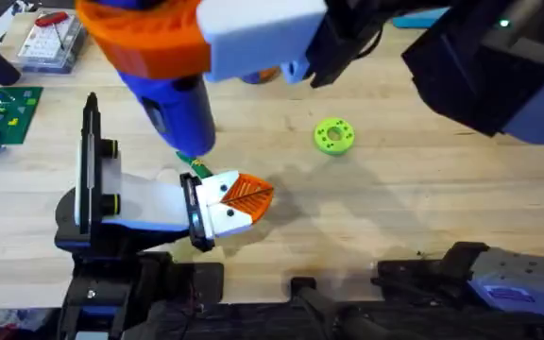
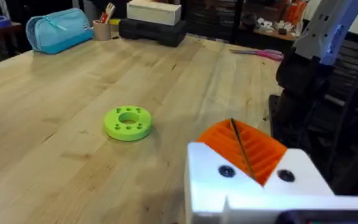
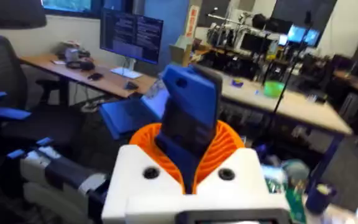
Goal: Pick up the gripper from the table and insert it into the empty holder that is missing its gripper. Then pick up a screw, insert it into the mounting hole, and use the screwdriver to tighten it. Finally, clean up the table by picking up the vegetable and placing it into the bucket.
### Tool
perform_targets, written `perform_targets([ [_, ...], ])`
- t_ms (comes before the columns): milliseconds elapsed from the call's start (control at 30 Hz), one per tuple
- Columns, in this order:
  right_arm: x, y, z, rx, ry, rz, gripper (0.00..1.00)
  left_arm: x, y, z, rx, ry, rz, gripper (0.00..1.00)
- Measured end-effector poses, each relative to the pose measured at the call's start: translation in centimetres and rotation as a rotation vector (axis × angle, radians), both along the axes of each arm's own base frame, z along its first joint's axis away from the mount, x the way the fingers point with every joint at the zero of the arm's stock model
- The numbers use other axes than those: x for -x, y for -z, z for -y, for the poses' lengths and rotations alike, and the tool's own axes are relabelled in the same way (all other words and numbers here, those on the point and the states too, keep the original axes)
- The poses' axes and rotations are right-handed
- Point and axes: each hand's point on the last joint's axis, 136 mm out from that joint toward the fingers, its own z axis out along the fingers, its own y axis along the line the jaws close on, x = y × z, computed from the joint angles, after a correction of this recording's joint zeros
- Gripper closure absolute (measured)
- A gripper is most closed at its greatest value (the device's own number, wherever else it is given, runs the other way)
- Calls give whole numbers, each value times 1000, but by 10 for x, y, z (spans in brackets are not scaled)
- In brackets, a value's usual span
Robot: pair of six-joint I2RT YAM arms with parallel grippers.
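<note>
The right gripper [image 3: 188,163] is clamped on the blue screwdriver [image 1: 173,104] at the upper left of the overhead view, its tip down near the holder [image 1: 149,203] at lower left. The left gripper [image 2: 253,155] looks closed with nothing between its fingers, though partly hidden.

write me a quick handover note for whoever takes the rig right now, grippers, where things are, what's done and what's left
Right gripper: shut on the screwdriver, held above the table with its tip near the holder's front.
Left gripper: cannot tell whether its fingers are open or shut; the wrist view looks across the table at the green disc.
The gripper now sits at the holder's front end, so insertion looks done.
Screw: cannot tell whether it is in or tight.
Left: finish tightening, then put the vegetable in the bucket.
</note>
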Motion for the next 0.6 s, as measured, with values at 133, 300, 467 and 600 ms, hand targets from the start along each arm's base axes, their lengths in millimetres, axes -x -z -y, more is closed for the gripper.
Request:
perform_targets([
  [133, -9, 15, -1, 64, 15, -42, 952, 0, 0, 0, 0, 0, 0, 986],
  [300, -48, 47, -2, 180, 165, -152, 954, 0, 0, 0, 0, 0, 0, 986],
  [467, -112, 97, 18, 388, 474, -255, 953, 0, 0, 0, 0, -1, 0, 986],
  [600, -159, 114, 55, 505, 740, -222, 953, 0, 0, 0, 0, -3, 1, 986],
])
